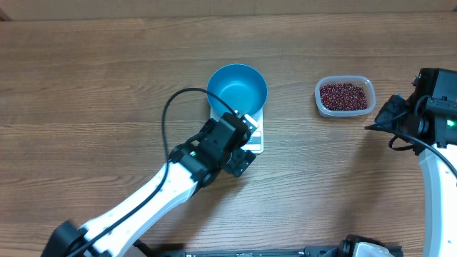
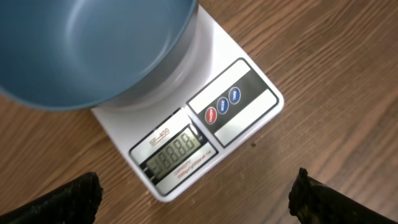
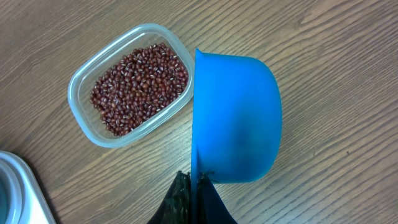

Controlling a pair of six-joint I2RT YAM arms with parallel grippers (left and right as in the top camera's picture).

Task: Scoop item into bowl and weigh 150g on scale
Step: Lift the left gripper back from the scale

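At mid-bench: the bowl (image 1: 237,87) sits on the scale (image 1: 255,137), covering its far end and overhanging the sides; the inside shows plain teal-blue.
Scale: white and rectangular, flat on the bench (image 1: 86,86). Its display and three round buttons, one red and two blue, lie clear of the bowl at the end nearest the left arm. I cannot read the digits.
Beans (image 1: 345,96): a loose red-brown heap in a clear tub (image 3: 81,118), to the right of the bowl and well apart from the scale.
Left end effector (image 2: 196,199): jaws spread wide and holding nothing, poised just off the display end of the scale. One dark finger (image 2: 68,199) shows at each lower corner of the wrist view, over bare wood.
Right end effector (image 3: 196,202): pinched tight on the handle of a blue scoop (image 3: 236,118).
Scoop: turned on edge, its flat rim facing the tub and just beside the tub's corner; whether they touch I cannot tell.
Right arm: at the bench's right side, near the tub.
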